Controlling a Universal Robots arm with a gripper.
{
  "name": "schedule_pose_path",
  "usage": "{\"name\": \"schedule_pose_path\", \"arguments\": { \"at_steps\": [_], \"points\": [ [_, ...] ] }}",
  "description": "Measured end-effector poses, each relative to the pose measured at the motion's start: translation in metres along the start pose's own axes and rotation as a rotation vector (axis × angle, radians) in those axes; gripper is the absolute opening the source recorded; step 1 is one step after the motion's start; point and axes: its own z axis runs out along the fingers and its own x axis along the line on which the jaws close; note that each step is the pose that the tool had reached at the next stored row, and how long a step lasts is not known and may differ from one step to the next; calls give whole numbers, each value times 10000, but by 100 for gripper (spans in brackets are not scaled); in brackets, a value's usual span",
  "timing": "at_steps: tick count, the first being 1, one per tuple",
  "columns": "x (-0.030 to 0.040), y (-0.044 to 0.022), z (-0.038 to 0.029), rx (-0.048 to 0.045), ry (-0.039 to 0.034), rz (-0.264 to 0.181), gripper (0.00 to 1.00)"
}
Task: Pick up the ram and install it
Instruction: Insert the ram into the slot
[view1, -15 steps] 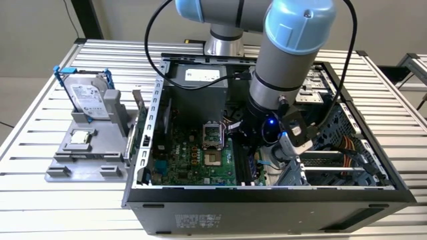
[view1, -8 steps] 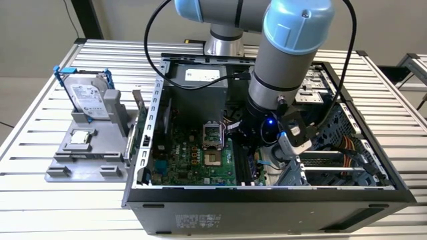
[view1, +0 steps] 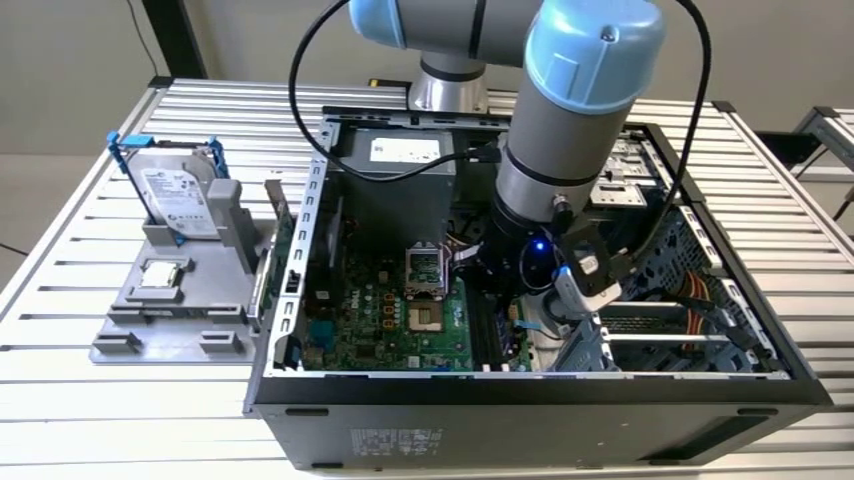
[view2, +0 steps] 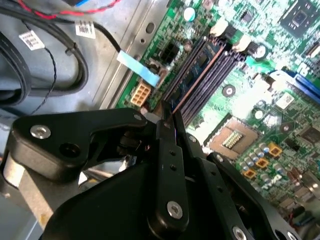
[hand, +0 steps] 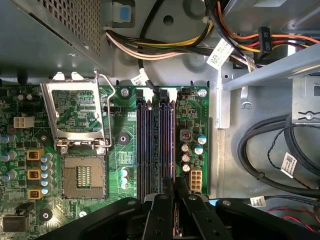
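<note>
Gripper (view2: 167, 117) sat low inside the open computer case (view1: 534, 385), black fingers (hand: 162, 210) drawn narrow on the ram (view2: 197, 67); the thin bluish-green stick stood edge-on in the outermost of the black memory slots (hand: 152, 145); bundled black cables (hand: 265, 150) and a beige power connector (hand: 195, 177) crowded just beside; the CPU socket (hand: 82, 177) lay open nearby on the green motherboard (view1: 387, 325).

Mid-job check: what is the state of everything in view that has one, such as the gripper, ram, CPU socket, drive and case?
gripper: shut on the ram, down at the memory slots.
ram: on edge in a slot; full seating cannot be told.
CPU socket: cover lifted, empty.
hard drive: upright in the grey holder, outside the case.
computer case: side open.
</note>
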Motion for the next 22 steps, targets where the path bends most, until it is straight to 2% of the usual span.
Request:
{"name": "schedule_pose_path", "arguments": {
  "at_steps": [7,14,15,22],
  "points": [
    [1,0,16,-40,-5,100,0],
    [0,0,16,-40,-5,99,0],
    [0,3,21,-63,-8,99,100],
    [0,-1,4,-37,-4,99,100]
  ]
}}
